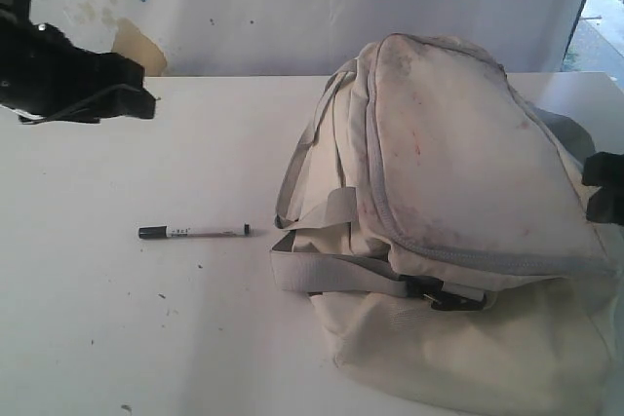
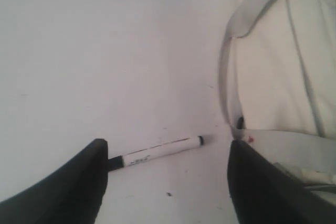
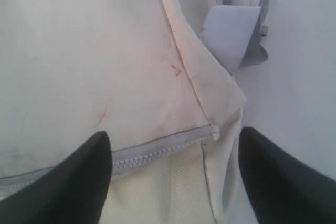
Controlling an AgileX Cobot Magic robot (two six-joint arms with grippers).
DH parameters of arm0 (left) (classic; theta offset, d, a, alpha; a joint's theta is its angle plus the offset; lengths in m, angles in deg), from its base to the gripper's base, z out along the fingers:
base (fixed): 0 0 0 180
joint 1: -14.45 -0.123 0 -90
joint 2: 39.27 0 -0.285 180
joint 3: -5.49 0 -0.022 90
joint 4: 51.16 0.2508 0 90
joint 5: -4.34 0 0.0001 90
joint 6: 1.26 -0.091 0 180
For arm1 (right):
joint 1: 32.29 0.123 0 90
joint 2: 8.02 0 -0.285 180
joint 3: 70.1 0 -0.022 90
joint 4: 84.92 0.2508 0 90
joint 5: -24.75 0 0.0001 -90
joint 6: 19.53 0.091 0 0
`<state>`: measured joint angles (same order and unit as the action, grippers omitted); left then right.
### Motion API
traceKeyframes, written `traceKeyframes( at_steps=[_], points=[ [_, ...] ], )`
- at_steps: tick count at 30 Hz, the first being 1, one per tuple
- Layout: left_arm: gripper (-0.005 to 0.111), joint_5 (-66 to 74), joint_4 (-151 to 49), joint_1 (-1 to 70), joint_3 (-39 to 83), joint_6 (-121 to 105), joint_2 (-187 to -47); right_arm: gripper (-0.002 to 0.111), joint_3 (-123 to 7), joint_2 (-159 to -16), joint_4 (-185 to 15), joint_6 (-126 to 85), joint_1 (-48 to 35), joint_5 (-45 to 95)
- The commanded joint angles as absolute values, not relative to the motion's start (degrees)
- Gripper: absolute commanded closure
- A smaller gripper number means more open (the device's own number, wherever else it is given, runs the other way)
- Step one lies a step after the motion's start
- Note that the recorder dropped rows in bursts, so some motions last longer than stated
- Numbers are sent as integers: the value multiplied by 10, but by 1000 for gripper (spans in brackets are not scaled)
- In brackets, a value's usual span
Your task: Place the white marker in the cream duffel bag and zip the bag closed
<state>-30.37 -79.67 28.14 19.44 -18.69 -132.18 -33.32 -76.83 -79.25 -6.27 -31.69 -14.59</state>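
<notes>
1 white marker [image 1: 193, 232]: thin straight barrel, smooth white, black cap at its left end, small dark tip at its right end, tiny dark print along the side. It lies flat on the table [image 1: 117, 338], running left to right, outside the cream duffel bag [image 1: 458, 143] and near its left side without touching it. The table top is matt white with a few dark specks. 1 bag: large, soft, rounded and slumped, of cream woven fabric that is grimy with pinkish smears on the top panel. A grey zipper [image 1: 468, 258] curves round that panel, and the length seen in the right wrist view has its teeth meshed, so the inside and any contents cannot be seen. Flat grey webbing straps [image 1: 331, 275] run across the near left of the bag, with 1 black buckle [image 1: 444, 294] on the near side. 2 hands, both black and hard-shelled. The left hand [image 1: 136, 99] hangs above the far left of the table, jaws spread wide with nothing between them; its wrist view looks down on the marker and the edge of the bag. The right hand [image 3: 174, 132] is over the right side of the bag above the zipper, jaws likewise wide apart and gripping nothing. A white cloth backdrop [image 1: 292, 7] with 1 tan stain stands at the far side.
</notes>
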Motion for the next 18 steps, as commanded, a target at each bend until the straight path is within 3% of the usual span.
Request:
traceKeyframes(
  at_steps=[1,4,11,18],
  points=[
    [36,-351,-919,285,138,-275,-1384,46,-337,-787,-791,-62,-345,-142],
    [36,-377,-965,285,96,-300,-1420,46,-337,-804,-768,-66,-362,-146],
    [21,-401,-1053,287,23,-317,-1493,46,-348,-840,-631,-157,-370,-121],
    [20,-373,-1086,329,2,-331,-1541,46,-370,-880,-573,-209,-370,-109]
  ],
)
